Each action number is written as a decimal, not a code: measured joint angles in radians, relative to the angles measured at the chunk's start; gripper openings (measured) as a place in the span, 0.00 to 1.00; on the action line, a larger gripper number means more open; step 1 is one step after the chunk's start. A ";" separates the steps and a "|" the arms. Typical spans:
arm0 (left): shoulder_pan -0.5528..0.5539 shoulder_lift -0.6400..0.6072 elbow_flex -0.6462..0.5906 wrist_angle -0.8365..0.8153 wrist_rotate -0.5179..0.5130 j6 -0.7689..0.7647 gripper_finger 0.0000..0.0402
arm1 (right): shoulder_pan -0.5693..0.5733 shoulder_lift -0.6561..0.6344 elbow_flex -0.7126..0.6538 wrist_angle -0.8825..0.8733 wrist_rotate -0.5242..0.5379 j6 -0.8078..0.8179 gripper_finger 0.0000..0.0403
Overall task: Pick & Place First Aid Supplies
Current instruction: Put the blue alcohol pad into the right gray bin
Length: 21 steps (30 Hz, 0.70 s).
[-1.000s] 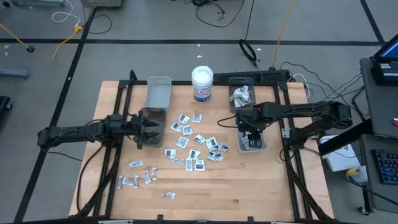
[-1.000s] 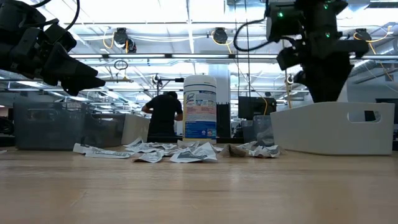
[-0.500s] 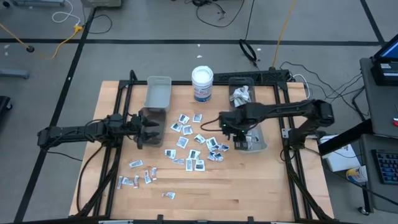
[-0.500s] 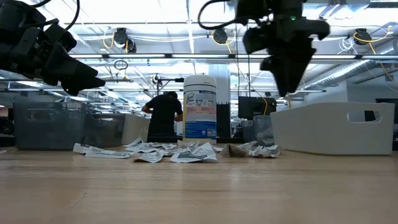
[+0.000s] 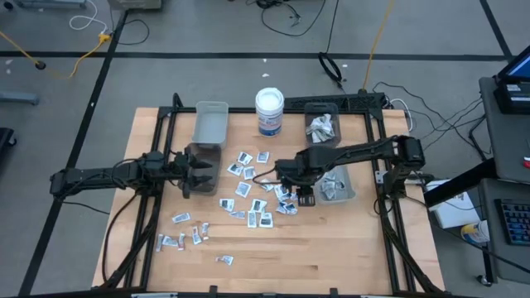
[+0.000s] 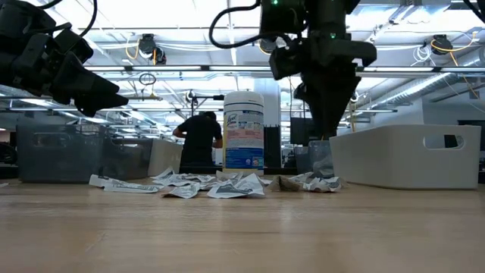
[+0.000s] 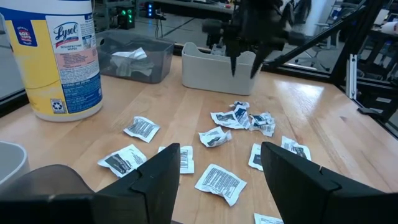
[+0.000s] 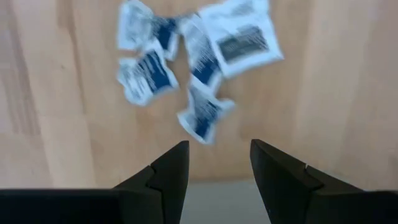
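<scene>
Packets (image 5: pixel 286 197) lay clustered on the counter (image 5: pixel 331 248) directly beneath the right tool (image 5: pixel 296 187), its fingers spread and empty; the left tool (image 5: pixel 199 170), also spread, waited farther left.

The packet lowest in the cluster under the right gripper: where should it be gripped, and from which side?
Judging by its pose, the packet is crumpled and touches the one above it, so the open right gripper should probably come straight down and pinch across its narrow width, at its free end.
</scene>
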 joint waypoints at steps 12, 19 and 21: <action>0.000 0.000 0.000 0.000 0.000 0.000 0.57 | 0.046 0.143 -0.006 0.045 0.001 0.046 0.41; 0.000 0.000 0.000 0.000 0.000 0.000 0.57 | 0.050 0.197 -0.006 0.049 0.014 0.072 0.41; 0.000 0.000 0.000 0.000 0.000 0.000 0.57 | 0.050 0.204 -0.006 0.053 0.028 0.072 0.39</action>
